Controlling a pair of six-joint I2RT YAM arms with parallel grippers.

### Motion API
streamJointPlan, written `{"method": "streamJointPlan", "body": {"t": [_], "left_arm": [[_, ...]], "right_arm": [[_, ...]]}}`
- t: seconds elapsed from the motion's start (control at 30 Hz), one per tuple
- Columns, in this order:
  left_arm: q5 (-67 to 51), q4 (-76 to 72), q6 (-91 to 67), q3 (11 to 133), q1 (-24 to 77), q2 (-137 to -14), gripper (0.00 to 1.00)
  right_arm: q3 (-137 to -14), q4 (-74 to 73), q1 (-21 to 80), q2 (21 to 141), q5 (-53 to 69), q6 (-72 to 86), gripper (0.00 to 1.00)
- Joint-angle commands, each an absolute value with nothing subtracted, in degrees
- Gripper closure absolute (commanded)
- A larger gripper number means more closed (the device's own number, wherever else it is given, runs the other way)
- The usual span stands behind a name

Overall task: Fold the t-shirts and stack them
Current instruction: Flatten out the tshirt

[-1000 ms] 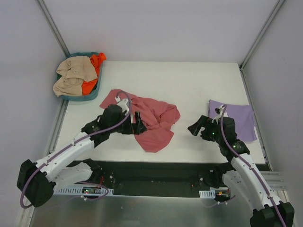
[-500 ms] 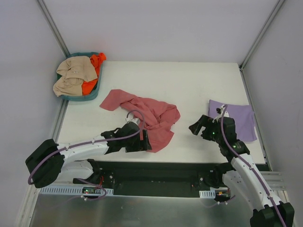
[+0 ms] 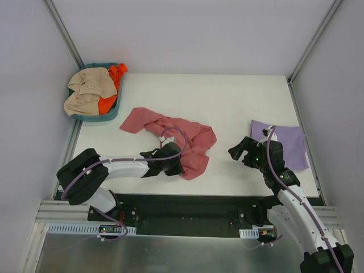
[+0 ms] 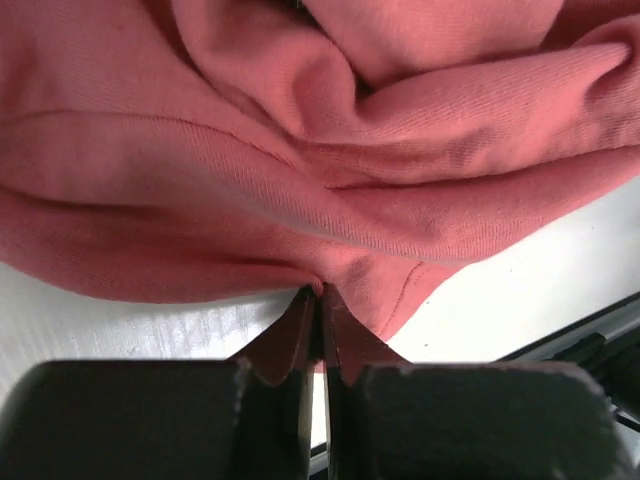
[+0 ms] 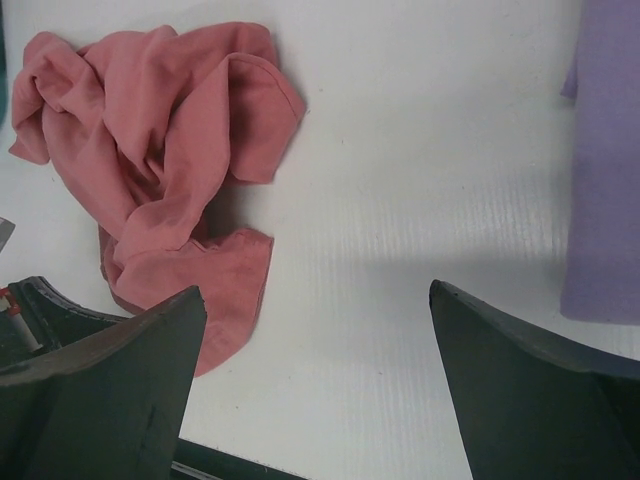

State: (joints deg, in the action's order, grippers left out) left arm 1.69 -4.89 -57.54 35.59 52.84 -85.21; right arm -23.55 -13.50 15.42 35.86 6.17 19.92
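The brick-red t-shirt (image 3: 190,142) lies crumpled in the middle of the white table. My left gripper (image 3: 176,165) is at its near edge, lying low. In the left wrist view its fingers (image 4: 320,292) are shut on a small pinch of the red t-shirt's (image 4: 300,150) hem. The lavender t-shirt (image 3: 287,145) lies flat at the right. My right gripper (image 3: 238,152) hovers just left of it, open and holding nothing. The right wrist view shows the right gripper (image 5: 315,288) over bare table, with the red shirt (image 5: 170,150) to its left and the lavender shirt (image 5: 605,170) at its right edge.
A teal basket (image 3: 91,118) with beige and orange clothes stands at the table's back left corner. The black base rail (image 3: 187,207) runs along the near edge. Grey walls close in the left, right and back sides.
My left gripper has swung from the red shirt's left side to its near edge and shut on the hem. The right arm has barely moved.
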Motion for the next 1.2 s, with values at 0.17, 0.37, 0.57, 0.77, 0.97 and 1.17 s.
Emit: {"method": "streamJointPlan", "body": {"t": [0.17,0.37,0.57,0.77,0.97,1.17], "left_arm": [[15.4,6.8,-54.4,28.8,44.6,-65.5,1.00],[27.0,19.3,-55.8,22.2,33.2,-39.5,1.00],[33.2,26.9,-58.4,20.8,32.6,-26.1,1.00],[35.5,32.9,-61.5,20.7,32.6,-20.8,1.00],[34.6,33.0,-61.8,20.4,32.6,-19.7,1.00],[33.8,33.1,-62.2,20.3,32.6,-20.2,1.00]], "right_arm": [[-25.0,-12.9,15.8,39.6,5.5,18.0,0.04],[-30.7,-16.4,22.5,49.1,1.4,14.7,0.04],[-38.7,-15.1,33.6,61.2,-7.0,13.8,0.04],[-45.4,-17.9,36.2,73.4,-10.9,19.8,0.01],[-50.4,-18.1,36.3,82.1,-10.3,34.1,0.09],[-51.6,-16.3,37.8,89.0,-5.6,40.2,0.21]]}}
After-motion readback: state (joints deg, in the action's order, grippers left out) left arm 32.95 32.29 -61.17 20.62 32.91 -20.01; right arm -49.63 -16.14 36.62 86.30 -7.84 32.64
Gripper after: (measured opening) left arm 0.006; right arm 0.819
